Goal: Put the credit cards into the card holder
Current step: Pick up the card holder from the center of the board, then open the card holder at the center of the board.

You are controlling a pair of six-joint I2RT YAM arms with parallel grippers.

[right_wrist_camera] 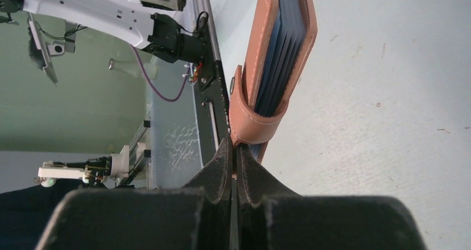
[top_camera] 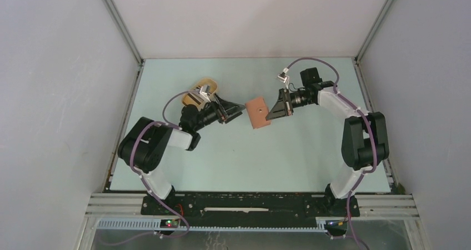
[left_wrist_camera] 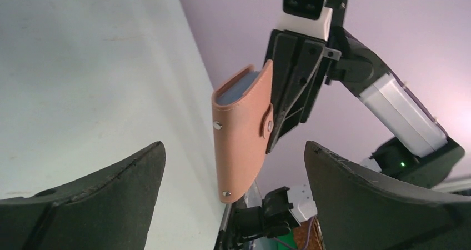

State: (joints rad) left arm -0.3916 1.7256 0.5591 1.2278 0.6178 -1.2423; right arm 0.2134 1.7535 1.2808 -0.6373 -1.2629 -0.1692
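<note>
- right gripper [right_wrist_camera: 233, 156] is clamped on the card holder [right_wrist_camera: 270, 78], edge pinched right at its tips, so I'd hold it steady
- left gripper [top_camera: 237, 113] is wide open and empty, holder just ahead

Top camera looks down from behind the bases [top_camera: 161, 194], whole table [top_camera: 222, 161] in shot. Left wrist camera, close, faces the holder [left_wrist_camera: 241, 133] and right arm [left_wrist_camera: 400, 116]. Right wrist camera, closer still, sees that holder from the other side, left arm [right_wrist_camera: 100, 11] behind.
</note>
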